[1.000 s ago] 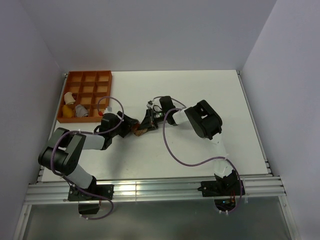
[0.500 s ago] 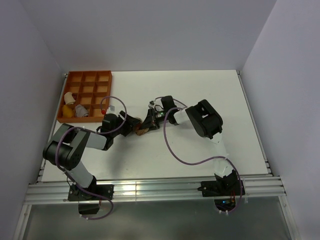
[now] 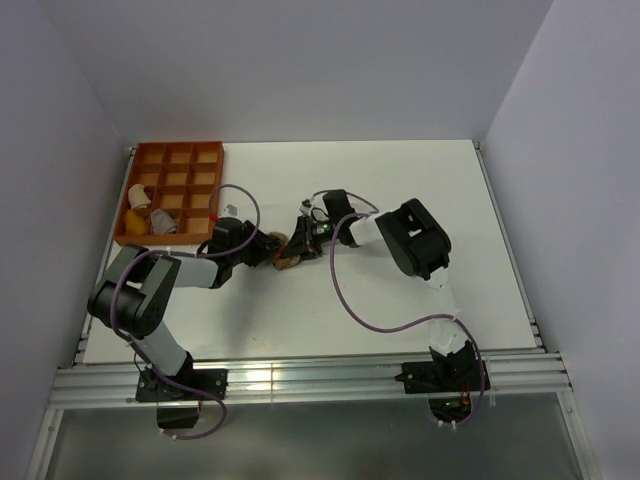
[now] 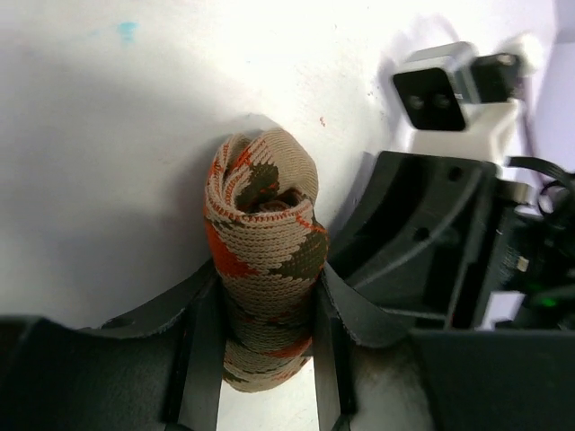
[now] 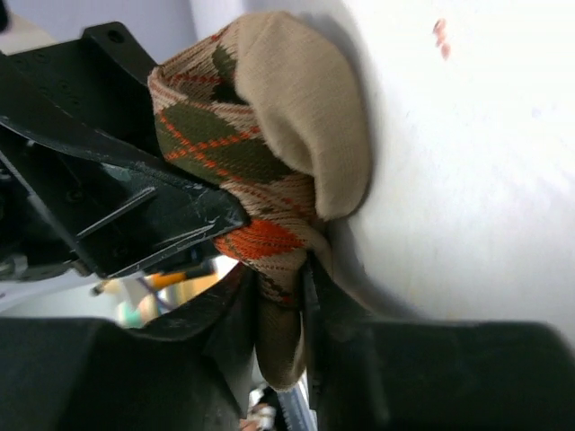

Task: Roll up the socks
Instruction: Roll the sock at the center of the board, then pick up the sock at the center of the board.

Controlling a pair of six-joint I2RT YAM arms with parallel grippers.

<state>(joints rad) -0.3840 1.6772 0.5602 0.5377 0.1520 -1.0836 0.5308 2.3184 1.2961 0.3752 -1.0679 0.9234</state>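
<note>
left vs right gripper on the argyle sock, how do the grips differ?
The left gripper clamps the thick roll of the argyle sock, jaws fairly wide; the right gripper pinches a thin fabric end, jaws nearly together. Left reaches in from the left, right from the right. Both hold the same sock.

Left gripper: advancing toward the right gripper. Its jaws are narrowing from a wide stance, and the fingers are now pressing both flanks of the argyle sock. The roll is now sitting between the jaws rather than ahead of them. Left arm: elbow swinging inward, forearm stretching out behind the jaws. Right gripper: edging slightly away from the left jaws, but the gap between the two is closing up around the roll.
</note>
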